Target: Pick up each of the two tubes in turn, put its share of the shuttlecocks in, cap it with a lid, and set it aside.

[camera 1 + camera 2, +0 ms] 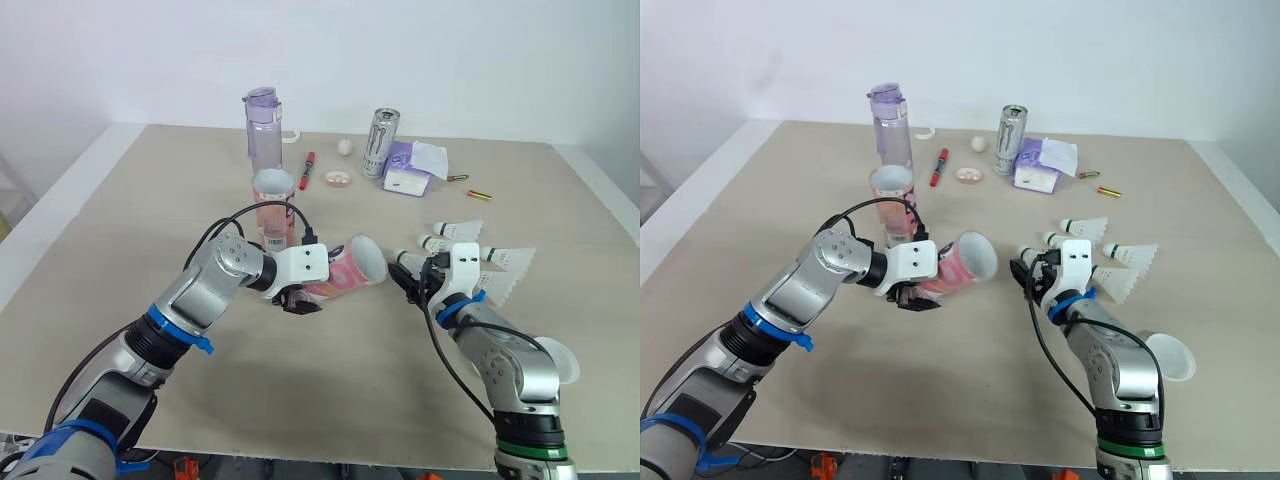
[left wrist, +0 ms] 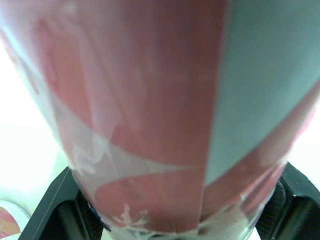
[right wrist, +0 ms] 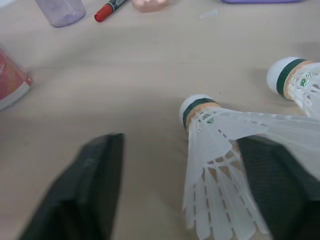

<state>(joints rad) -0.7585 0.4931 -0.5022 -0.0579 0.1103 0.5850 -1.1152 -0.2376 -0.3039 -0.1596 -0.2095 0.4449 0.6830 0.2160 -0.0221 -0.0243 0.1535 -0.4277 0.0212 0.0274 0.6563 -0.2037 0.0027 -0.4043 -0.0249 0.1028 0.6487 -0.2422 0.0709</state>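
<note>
Cup (image 1: 347, 271) gripped by left hand (image 1: 300, 299); right hand (image 1: 414, 281) open.

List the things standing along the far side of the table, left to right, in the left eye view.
In order: clear purple plastic bottle → red marker pen → silver drink can → purple tissue packet.
</note>
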